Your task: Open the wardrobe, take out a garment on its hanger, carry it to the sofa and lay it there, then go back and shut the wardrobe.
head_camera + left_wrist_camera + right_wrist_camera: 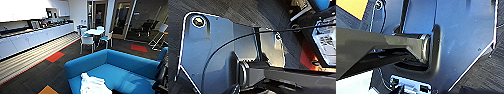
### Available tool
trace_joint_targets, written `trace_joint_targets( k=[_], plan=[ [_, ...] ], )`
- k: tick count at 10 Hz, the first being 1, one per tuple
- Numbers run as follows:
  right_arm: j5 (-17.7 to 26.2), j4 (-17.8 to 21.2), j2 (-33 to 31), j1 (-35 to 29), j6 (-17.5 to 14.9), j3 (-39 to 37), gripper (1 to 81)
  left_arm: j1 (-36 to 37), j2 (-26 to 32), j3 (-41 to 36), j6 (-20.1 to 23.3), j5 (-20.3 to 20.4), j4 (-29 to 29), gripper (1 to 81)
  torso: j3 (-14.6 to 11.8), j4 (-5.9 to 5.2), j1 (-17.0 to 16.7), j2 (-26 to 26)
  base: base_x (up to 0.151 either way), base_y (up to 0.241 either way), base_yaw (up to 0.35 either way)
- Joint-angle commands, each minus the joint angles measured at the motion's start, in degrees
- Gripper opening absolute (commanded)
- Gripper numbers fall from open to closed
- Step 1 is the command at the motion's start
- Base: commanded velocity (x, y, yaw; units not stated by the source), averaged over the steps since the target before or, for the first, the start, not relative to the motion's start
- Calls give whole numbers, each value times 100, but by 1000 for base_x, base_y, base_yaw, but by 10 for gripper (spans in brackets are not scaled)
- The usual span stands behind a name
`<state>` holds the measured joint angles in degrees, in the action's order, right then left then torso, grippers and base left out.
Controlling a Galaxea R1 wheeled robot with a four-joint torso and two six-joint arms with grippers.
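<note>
Head view: sofa (117, 65) fills the lower right, blue, low rounded back and arm on the far side. Garment (93, 85), white and crumpled, lies on the seat cushion near the front edge; hanger not distinguishable. Beyond the sofa: white table (95, 31) with white chairs (87, 41) around it; low white cabinets (35, 37) along the left wall; dark carpet with a red patch (55, 56). Gripper state, left and right: cannot tell.
</note>
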<state>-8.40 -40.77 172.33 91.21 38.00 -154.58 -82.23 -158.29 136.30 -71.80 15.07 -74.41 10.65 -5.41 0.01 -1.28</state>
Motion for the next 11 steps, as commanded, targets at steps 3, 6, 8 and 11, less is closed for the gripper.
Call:
trace_joint_targets(
  k=[3,6,8,11],
  plan=[
    [348,121,85,-2,50,34,811,237,-176,467,44,-118,-74,811,0,0,0,0,0,0,185],
    [338,1780,155,16,-1008,-98,811,185,-194,476,26,-109,-74,811,0,0,0,0,0,0,186],
    [426,2188,86,-37,-1761,-64,811,167,-194,476,0,-109,-74,811,0,0,0,0,0,0,188],
    [1077,2090,15,-282,-1787,113,811,149,-212,476,8,-109,-74,811,0,0,0,0,0,0,188]
  ],
)
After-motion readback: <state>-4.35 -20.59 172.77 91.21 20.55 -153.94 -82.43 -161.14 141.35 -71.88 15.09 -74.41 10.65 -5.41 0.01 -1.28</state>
